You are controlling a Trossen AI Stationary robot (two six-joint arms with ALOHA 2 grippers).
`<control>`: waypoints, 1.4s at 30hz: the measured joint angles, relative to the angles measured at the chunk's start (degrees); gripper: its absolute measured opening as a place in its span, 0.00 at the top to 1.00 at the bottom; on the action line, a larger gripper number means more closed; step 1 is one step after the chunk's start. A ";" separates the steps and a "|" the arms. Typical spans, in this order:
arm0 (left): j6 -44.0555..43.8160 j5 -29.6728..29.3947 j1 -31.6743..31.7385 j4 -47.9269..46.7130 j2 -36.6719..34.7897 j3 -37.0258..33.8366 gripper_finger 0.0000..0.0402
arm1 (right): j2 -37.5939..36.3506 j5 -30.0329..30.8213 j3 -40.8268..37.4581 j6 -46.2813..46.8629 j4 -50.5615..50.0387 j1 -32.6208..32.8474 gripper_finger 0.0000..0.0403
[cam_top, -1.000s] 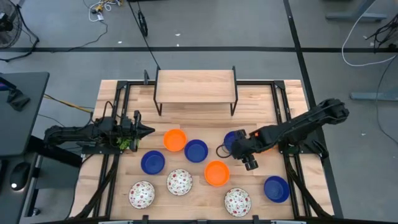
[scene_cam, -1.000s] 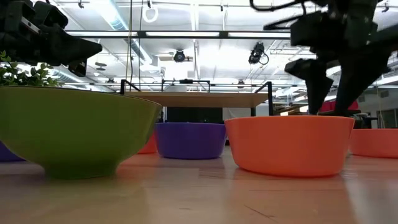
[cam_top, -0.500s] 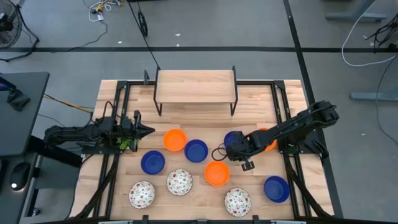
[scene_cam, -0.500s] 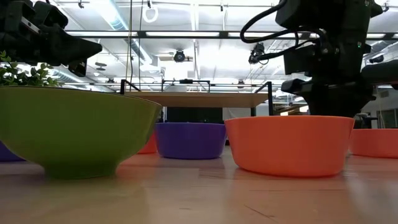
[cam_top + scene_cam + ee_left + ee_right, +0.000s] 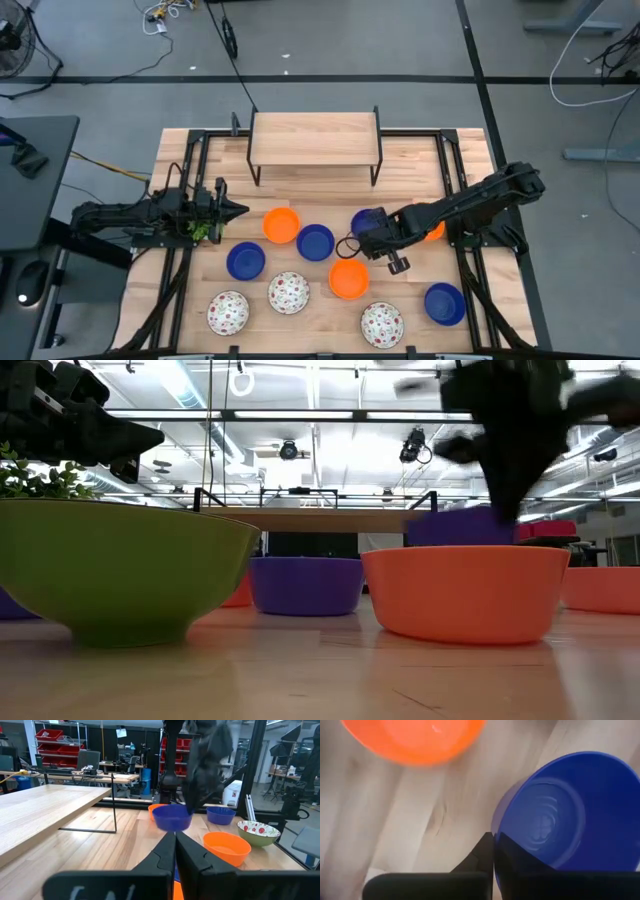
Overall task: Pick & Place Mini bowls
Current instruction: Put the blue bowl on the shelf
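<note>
My right gripper (image 5: 368, 238) is shut on a blue mini bowl (image 5: 366, 222) at the table's middle right; the bowl also shows in the low view (image 5: 458, 526), above the rim of an orange bowl (image 5: 465, 592). On the table rest orange bowls (image 5: 282, 225) (image 5: 348, 279), blue bowls (image 5: 315, 242) (image 5: 245, 261) (image 5: 444, 303) and speckled bowls (image 5: 288, 292) (image 5: 227, 313) (image 5: 381, 323). Another orange bowl (image 5: 433, 228) is partly hidden under the right arm. My left gripper (image 5: 240, 210) waits shut at the left, beside a green plant (image 5: 204, 229). My right gripper pinches the blue bowl's rim (image 5: 494, 829) on the side toward the table's near edge. One finger (image 5: 512, 857) lies inside the bowl and one finger (image 5: 479, 854) outside. The fingers slant down from above. The bowl hangs open side up, off the table.
A low wooden shelf (image 5: 315, 140) on a black frame stands at the far middle. Black rails (image 5: 455, 190) run along both sides of the table. A green-sided bowl (image 5: 120, 565) fills the low view's left. Bare wood lies between the shelf and the bowls.
My right gripper has moved toward the table's left, come down at the blue bowl and shut on its rim. The bowl has risen off the table and shifted slightly left; in the low view it now shows above the orange bowl.
</note>
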 joint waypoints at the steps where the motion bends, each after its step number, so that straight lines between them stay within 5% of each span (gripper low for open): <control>1: -0.02 0.00 0.00 0.01 0.00 0.02 0.96 | 0.00 0.71 2.36 -1.33 -0.60 -0.03 0.99; 7: -0.01 0.00 -0.01 -0.01 0.00 0.00 0.96 | 0.00 8.19 17.00 -11.54 -1.58 -3.78 0.98; 12: -0.01 0.00 0.00 0.01 0.00 0.01 0.96 | 0.21 8.26 26.38 -19.20 -0.69 -14.84 0.99; 23: -0.01 0.00 0.00 0.07 0.00 0.00 0.96 | 5.20 -4.91 29.25 -24.80 -2.61 -42.39 0.99; 42: -0.02 0.02 0.00 0.03 0.00 0.00 0.96 | 11.54 -1.21 29.21 -25.83 -5.59 -47.46 0.96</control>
